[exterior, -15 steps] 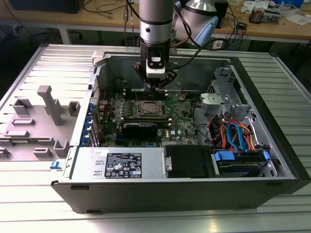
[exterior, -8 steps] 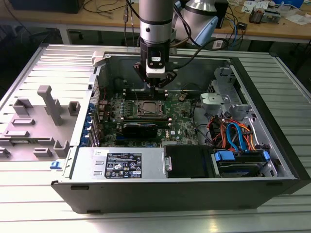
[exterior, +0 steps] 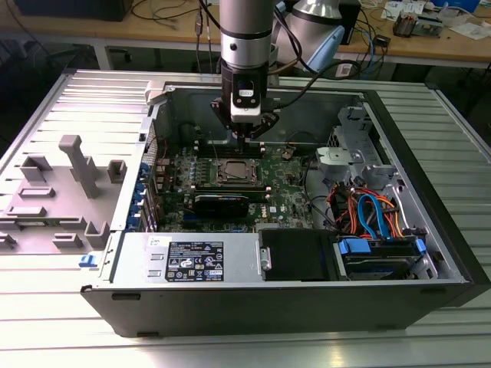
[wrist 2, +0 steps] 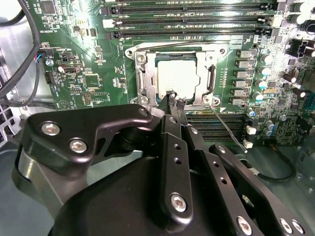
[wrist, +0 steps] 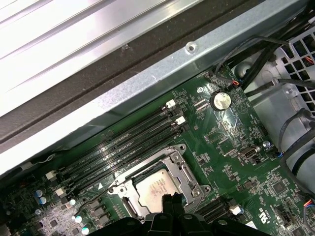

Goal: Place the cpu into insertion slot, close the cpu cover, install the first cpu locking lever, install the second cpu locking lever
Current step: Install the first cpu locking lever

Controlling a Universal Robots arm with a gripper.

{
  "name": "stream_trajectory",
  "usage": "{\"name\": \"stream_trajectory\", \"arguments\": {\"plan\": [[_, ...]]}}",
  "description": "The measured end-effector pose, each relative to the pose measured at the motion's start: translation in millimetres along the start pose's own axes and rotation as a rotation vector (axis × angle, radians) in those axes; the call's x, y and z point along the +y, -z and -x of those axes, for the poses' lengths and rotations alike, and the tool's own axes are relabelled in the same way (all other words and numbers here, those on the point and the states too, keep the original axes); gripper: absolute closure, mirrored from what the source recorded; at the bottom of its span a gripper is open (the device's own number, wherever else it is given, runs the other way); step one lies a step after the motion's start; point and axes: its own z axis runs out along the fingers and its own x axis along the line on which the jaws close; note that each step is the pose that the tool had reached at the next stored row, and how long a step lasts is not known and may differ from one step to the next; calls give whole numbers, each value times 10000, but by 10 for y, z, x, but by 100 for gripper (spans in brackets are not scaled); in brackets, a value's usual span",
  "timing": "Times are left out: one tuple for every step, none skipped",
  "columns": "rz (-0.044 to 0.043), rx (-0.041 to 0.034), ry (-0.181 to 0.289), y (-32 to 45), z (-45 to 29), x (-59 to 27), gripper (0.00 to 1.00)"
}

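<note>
In the exterior view an open computer case [exterior: 253, 307] lay on its side on the ribbed metal table [exterior: 46, 337]. The arm reached down into it, and the gripper [exterior: 244, 140] hung just above the green motherboard [exterior: 288, 184], close to the far edge of the insertion slot [exterior: 217, 173] near the board's middle.

In the second wrist view the cpu [wrist 2: 176, 73] sat flat in the slot, its pale face showing through the cut-out of the cpu cover [wrist 2: 209, 78], which lay shut over it. The gripper [wrist 2: 175, 100] had its fingertips drawn together with nothing between them, at the cover's edge. A thin wire locking lever [wrist 2: 227, 130] angled away from one corner of the socket, standing free. Long memory slots [wrist 2: 187, 22] ran along the far side.

In the first wrist view the cpu [wrist: 157, 189] lay under the cover [wrist: 186, 169], the gripper [wrist: 172, 200] just beside it. Memory slots [wrist: 123, 142] lay between the socket and the case wall [wrist: 147, 81], and a coin cell [wrist: 221, 101] sat well apart.
</note>
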Motion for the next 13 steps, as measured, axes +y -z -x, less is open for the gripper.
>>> {"name": "stream_trajectory", "arguments": {"plan": [[1, 0, 0, 0, 0, 0, 89], [0, 0, 0, 0, 0, 0, 89], [0, 0, 0, 0, 0, 0, 89], [1, 0, 0, 0, 0, 1, 89], [0, 0, 0, 0, -1, 1, 89], [0, 0, 0, 0, -1, 1, 89], [0, 0, 0, 0, -1, 1, 89], [0, 0, 0, 0, -1, 1, 89], [0, 0, 0, 9, 0, 2, 89], [0, 0, 2, 53, 2, 1, 89], [5, 0, 34, 74, 3, 0, 89], [16, -4, 287, 76, 3, 2, 89], [26, -7, 481, 76, 2, 2, 89]]}}
